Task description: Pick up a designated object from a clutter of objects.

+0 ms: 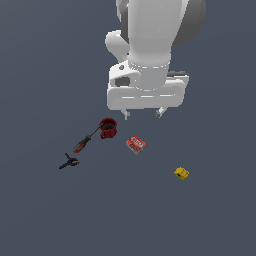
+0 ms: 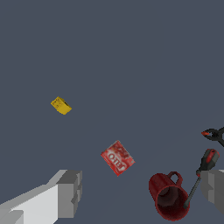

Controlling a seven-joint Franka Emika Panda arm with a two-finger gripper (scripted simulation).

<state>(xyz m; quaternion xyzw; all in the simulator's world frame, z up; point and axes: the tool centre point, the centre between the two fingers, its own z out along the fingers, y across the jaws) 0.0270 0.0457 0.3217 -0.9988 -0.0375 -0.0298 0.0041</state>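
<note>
The tiny yellow box with dark marks [image 1: 181,173] lies alone on the dark grey floor, toward the exterior view's right of the other items; it also shows in the wrist view [image 2: 61,105]. My gripper [image 1: 143,114] hangs high above the clutter, open and empty, its fingers [image 2: 68,192] spread wide. It is well apart from the yellow box. The flat red box with white print [image 1: 136,144] lies roughly below the gripper and shows in the wrist view [image 2: 117,158].
A red mug [image 1: 107,128] stands by a red-handled screwdriver [image 1: 82,144], with a black-and-red clamp [image 1: 69,162] farther to the exterior view's left. In the wrist view the mug [image 2: 168,196], screwdriver [image 2: 205,164] and clamp [image 2: 214,134] sit near one finger.
</note>
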